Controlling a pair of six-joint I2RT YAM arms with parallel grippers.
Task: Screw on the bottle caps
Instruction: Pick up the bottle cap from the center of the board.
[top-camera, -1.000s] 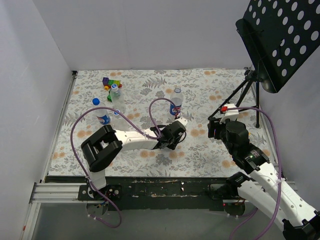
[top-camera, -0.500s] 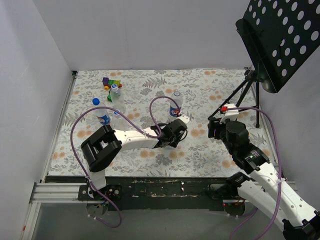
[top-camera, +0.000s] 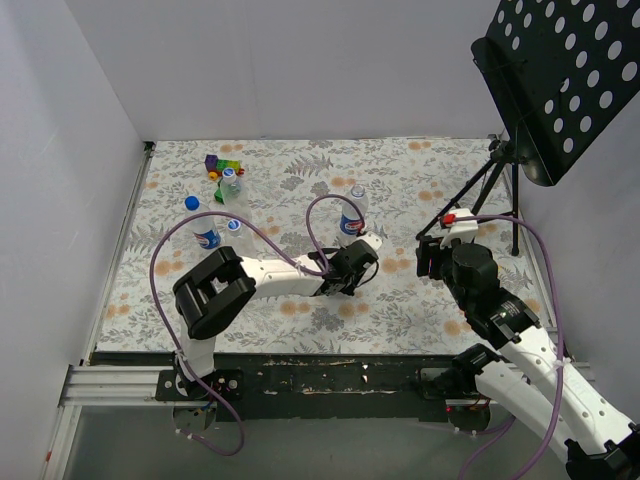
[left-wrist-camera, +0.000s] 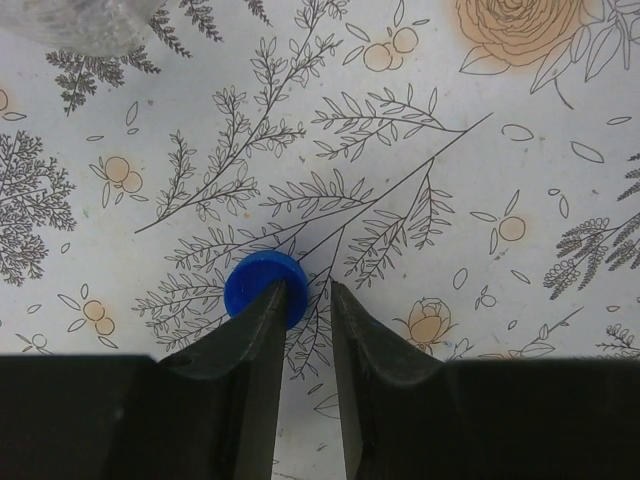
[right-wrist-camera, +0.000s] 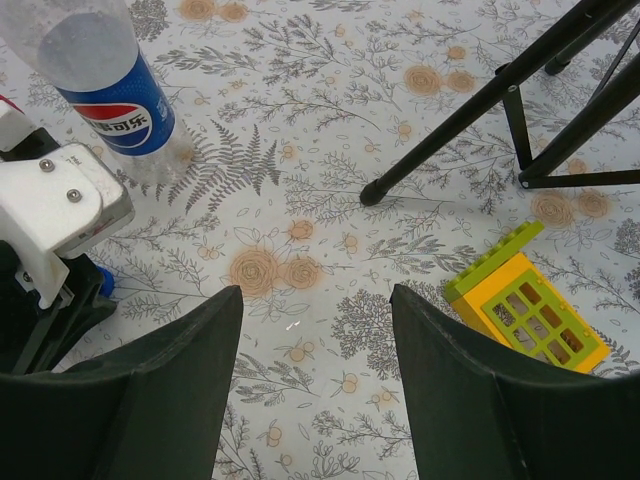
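Note:
A bright blue bottle cap (left-wrist-camera: 258, 283) lies on the flowered table cover. My left gripper (left-wrist-camera: 308, 290) is low over it with its jaws a narrow gap apart. The left fingertip (left-wrist-camera: 272, 305) overlaps the cap's right edge, and the gap itself is empty. In the top view this gripper (top-camera: 347, 278) sits just in front of an uncapped Pepsi bottle (top-camera: 352, 208), which the right wrist view also shows (right-wrist-camera: 108, 80). My right gripper (right-wrist-camera: 316, 295) is open and empty above the cover, to the right of the left gripper in the top view (top-camera: 430, 258).
A capped Pepsi bottle (top-camera: 205, 231) and two clear bottles (top-camera: 232, 190) stand at the left by coloured toy blocks (top-camera: 218, 165). A yellow-green block (right-wrist-camera: 520, 300) lies to the right of my right gripper. A black music stand's tripod (top-camera: 480, 190) stands at the back right.
My left arm has shifted a little to the right, bringing its gripper slightly closer to the uncapped Pepsi bottle. The right arm has not moved.

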